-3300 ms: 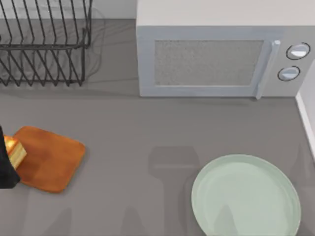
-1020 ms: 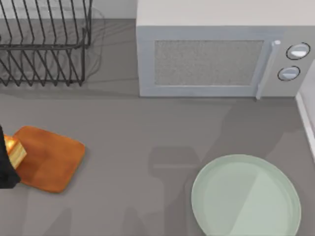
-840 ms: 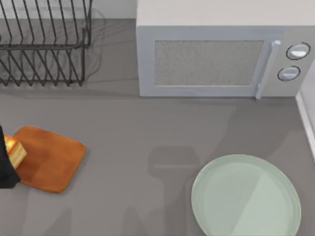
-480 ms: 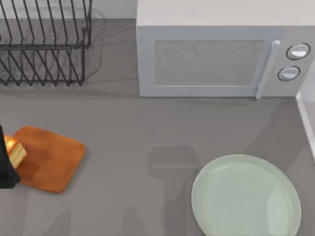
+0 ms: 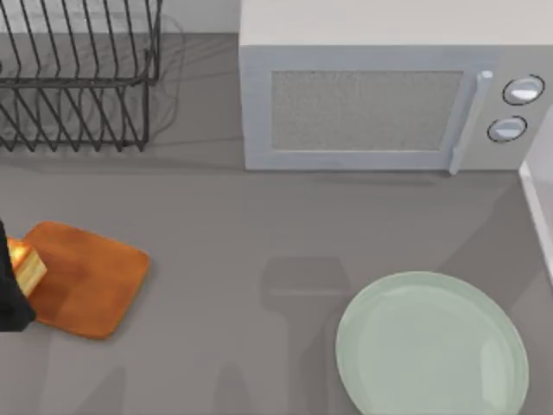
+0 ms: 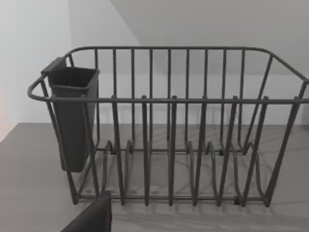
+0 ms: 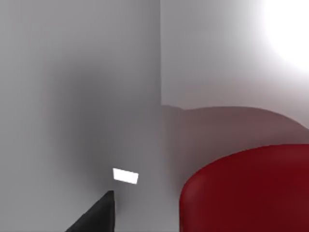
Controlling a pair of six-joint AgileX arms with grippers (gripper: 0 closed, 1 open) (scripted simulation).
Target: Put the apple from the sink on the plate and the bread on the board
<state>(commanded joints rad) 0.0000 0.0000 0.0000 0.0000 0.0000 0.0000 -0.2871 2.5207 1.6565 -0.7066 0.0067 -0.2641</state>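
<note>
The orange-brown board (image 5: 91, 281) lies at the table's left. The golden bread (image 5: 26, 266) is at the board's left edge, right against my left gripper (image 5: 7, 298), whose black body covers part of it. The mint-green plate (image 5: 432, 346) sits bare at the front right. In the right wrist view the deep-red apple (image 7: 251, 191) looms very close against the pale sink wall (image 7: 96, 96), with a dark part of my right gripper (image 7: 94, 217) just beside it.
A microwave (image 5: 380, 104) stands along the back. A black wire dish rack (image 5: 78, 78) is at the back left; it faces the left wrist camera as rack (image 6: 169, 130) with a dark cup holder (image 6: 72, 121). The sink's pale edge (image 5: 537, 216) runs down the right side.
The arm's shadow over the plate and the table's right side has drifted to the right. Bread, board and left gripper have stayed still.
</note>
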